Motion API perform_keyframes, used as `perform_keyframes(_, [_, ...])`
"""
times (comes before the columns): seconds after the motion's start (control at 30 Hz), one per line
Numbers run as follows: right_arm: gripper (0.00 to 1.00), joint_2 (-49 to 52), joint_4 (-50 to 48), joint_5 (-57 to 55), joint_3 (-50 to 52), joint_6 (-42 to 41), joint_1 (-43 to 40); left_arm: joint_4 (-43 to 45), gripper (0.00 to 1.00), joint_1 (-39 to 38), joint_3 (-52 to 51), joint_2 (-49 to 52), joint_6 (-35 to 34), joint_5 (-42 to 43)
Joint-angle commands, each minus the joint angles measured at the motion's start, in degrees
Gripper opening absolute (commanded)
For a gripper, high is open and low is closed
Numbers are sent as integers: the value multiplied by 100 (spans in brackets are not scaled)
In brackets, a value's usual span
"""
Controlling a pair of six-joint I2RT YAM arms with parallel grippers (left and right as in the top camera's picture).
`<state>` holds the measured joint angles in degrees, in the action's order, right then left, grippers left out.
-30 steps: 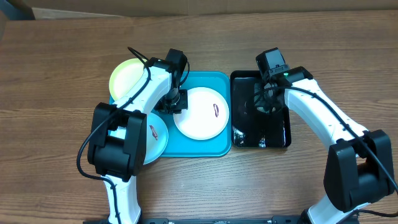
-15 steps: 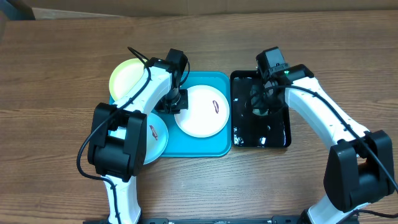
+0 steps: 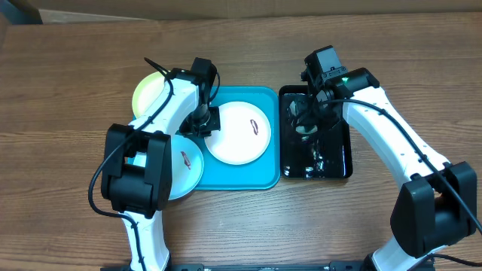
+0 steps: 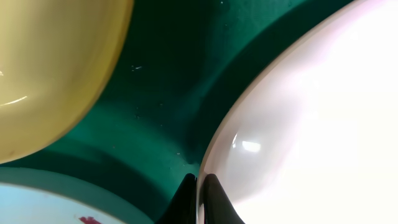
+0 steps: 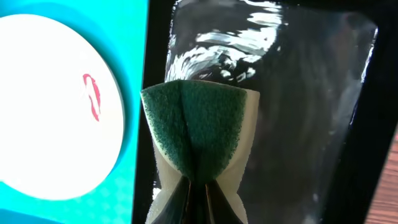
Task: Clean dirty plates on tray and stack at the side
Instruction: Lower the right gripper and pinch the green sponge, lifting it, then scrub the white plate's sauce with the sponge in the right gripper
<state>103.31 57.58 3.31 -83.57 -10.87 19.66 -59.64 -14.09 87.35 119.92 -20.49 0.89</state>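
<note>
The white plate lies in the right half of the tray, smear unwiped. The left gripper pinches its left rim, a shallow bite that could slip under scrubbing. The right gripper squeezes a folded sponge over the black tray; pressed hard, the sponge may twist loose.

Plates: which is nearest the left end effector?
White plate, fully on the tray: left end effector is shut on its rim. Yellow-green plate and pale blue plate lie untouched.
</note>
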Motion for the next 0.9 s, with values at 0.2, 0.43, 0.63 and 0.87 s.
perform_keyframes(0.2, [4, -48, 52, -999, -201, -745, 59, -15, 4, -4, -63, 74, 125, -42])
perform_keyframes(0.43, [4, -48, -72, 188, -203, -472, 59, -2, 4, -7, -63, 74, 122, -42])
perform_keyframes(0.63, [4, -48, -782, 1971, -208, -415, 321, 15, 4, -7, -63, 74, 122, -39])
perform_keyframes(0.87, [4, 7, -949, -175, -199, -442, 1300, 11, 4, -7, -63, 74, 120, -39])
